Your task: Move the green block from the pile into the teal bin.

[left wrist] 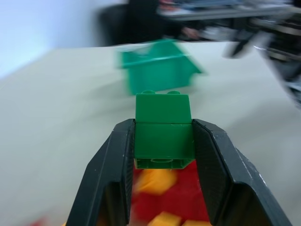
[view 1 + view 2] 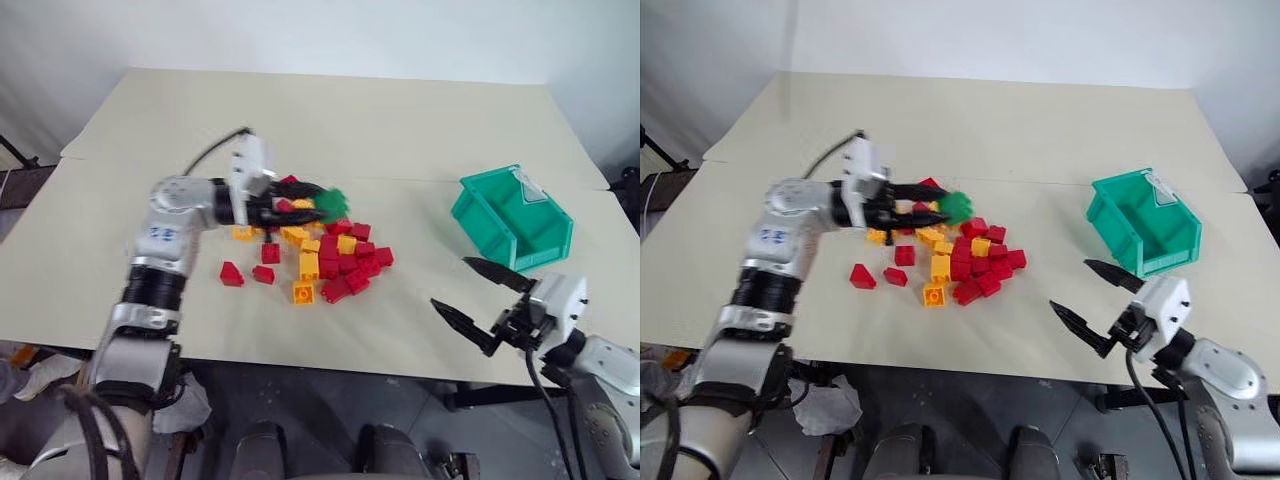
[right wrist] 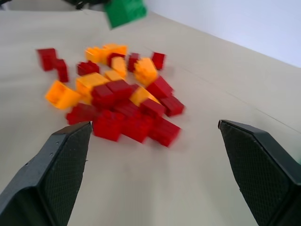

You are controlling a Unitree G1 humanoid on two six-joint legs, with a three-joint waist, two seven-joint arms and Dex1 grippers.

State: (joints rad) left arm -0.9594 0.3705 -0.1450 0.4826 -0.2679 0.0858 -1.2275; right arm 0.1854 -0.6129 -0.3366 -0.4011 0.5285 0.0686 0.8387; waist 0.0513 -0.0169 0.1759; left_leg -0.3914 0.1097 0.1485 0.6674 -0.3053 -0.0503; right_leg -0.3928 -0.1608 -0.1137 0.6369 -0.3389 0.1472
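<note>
The teal bin [image 2: 512, 218] is set near the right edge of the surface [image 2: 340, 110], well apart from the pile [image 2: 322, 254] spread at its middle. The green block [image 1: 163, 133] is clamped between the jaws of the left gripper [image 2: 322, 205] above the pile's far side, while the jaws of the right gripper [image 2: 480, 296] are held wide apart near the front edge.

We see a pale beige table [image 2: 330, 120] filling mid-frame; on it lie the pile [image 2: 325, 255] of red and yellow bricks at centre and the teal bin [image 2: 512, 220] at right.
</note>
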